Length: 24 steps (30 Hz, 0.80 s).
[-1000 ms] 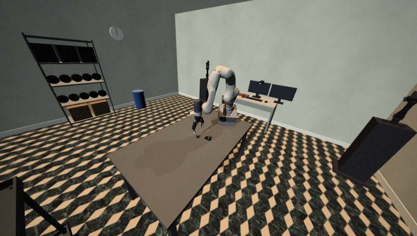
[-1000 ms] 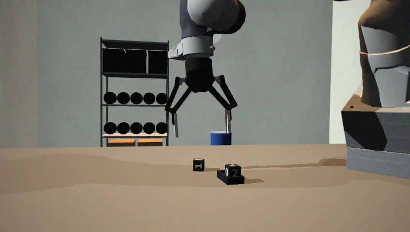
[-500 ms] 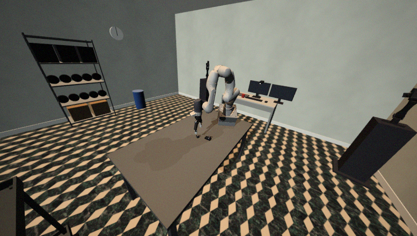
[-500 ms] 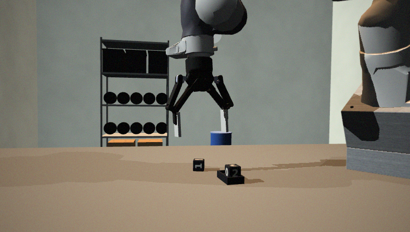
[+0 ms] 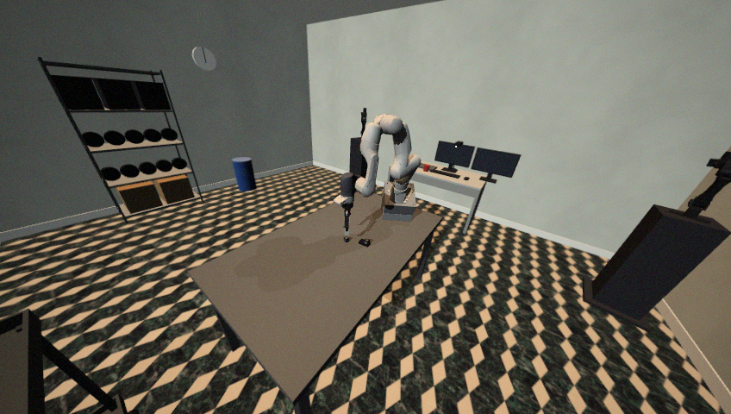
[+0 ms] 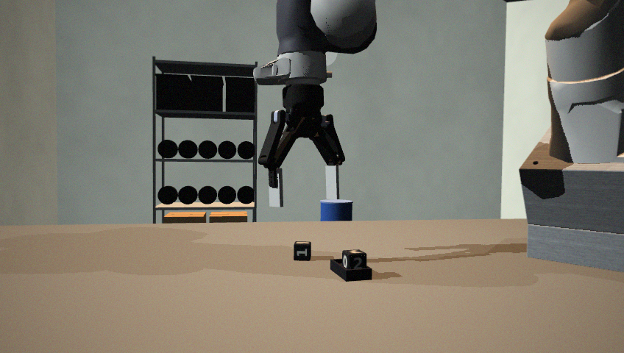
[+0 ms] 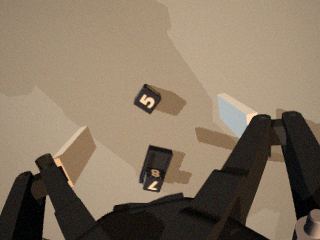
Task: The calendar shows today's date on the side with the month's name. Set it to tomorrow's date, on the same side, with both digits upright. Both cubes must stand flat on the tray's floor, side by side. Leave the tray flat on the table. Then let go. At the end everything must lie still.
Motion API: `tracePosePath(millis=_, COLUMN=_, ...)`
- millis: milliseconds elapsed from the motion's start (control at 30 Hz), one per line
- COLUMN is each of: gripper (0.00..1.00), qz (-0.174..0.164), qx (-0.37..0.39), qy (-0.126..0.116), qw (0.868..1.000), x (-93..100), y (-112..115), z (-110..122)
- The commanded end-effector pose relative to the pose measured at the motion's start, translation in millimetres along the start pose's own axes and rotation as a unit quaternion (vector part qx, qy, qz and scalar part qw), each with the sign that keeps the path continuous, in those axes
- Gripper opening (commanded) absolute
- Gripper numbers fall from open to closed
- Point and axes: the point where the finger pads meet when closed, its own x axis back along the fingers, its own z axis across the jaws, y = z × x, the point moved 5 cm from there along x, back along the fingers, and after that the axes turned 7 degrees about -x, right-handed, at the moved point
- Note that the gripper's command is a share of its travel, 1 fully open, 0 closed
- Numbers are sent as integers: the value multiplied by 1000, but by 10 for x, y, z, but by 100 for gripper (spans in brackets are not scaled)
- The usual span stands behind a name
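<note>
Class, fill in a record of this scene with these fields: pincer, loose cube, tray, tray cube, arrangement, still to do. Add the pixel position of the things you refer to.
pincer: open, above the table (image 5: 308,287) (image 6: 218,310), holding nothing (image 5: 346,234) (image 6: 305,185) (image 7: 159,132)
loose cube: on the table outside the tray, 5 on top, 1 lying sideways on one side (image 5: 346,239) (image 6: 302,251) (image 7: 147,99)
tray: black, flat on the table (image 5: 360,242) (image 6: 357,275) (image 7: 160,151)
tray cube: at one end of the tray, 0 and 2 on two sides (image 5: 365,240) (image 6: 355,259) (image 7: 152,184)
arrangement: cubes apart
still to do: loose cube into the tray

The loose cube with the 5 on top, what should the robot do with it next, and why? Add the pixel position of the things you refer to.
Probably lower the open tool (image 5: 346,233) (image 6: 303,203) around the loose cube (image 5: 346,239) (image 6: 302,251) (image 7: 147,99), because it sits outside the tray (image 6: 358,274) (image 7: 161,149), which holds only one cube.
</note>
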Motion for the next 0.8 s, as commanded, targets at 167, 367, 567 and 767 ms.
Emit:
tracePosePath(millis=167, gripper=100, qz=5, qx=143, qy=-6, qw=990, x=25, y=-1, z=-11)
tracePosePath(millis=367, gripper=100, qz=9, qx=198, qy=-7, qw=980, x=40, y=-3, z=-20)
tracePosePath(millis=567, gripper=100, qz=13, qx=259, qy=-9, qw=966, x=59, y=-5, z=-30)
tracePosePath(millis=767, gripper=100, qz=19, qx=331, qy=-10, qw=943, x=83, y=-8, z=-43)
